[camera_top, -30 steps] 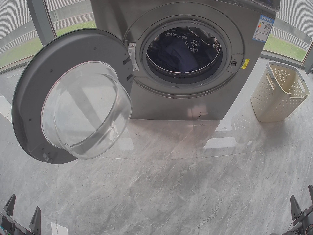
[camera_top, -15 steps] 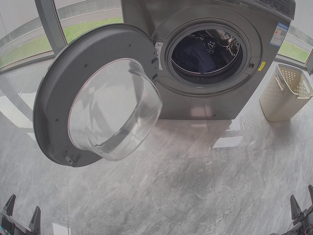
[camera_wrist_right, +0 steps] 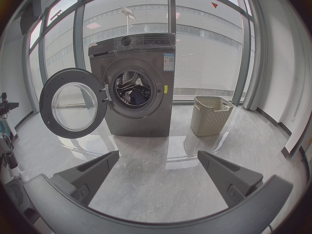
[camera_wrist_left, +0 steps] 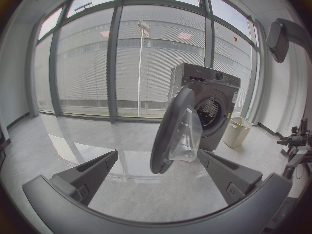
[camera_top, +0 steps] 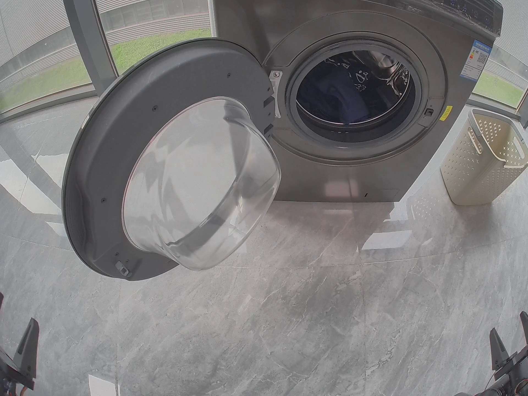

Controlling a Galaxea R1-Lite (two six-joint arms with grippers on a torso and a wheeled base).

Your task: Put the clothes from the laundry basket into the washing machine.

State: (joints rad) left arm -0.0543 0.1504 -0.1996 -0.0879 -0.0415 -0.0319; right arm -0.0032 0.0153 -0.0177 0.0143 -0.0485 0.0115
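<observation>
The head camera is swinging left, so the washing machine and cream laundry basket are only sliding rightward in frame. Dark blue clothes are lying in the drum, with the door hanging wide.

From the left wrist, the left gripper is gaping, empty.

From the right wrist, the right gripper is likewise spread, well apart from the basket, where I'm seeing no cloth. Garments should be soft, light and limp: pinch a bunched fold.

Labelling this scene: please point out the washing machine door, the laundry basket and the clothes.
washing machine door [camera_top: 201,185]: head view, on its clear glass bowl.
laundry basket [camera_top: 463,176]: head view, on its perforated side wall.
clothes [camera_top: 334,95]: head view, on the dark blue fabric.
</observation>
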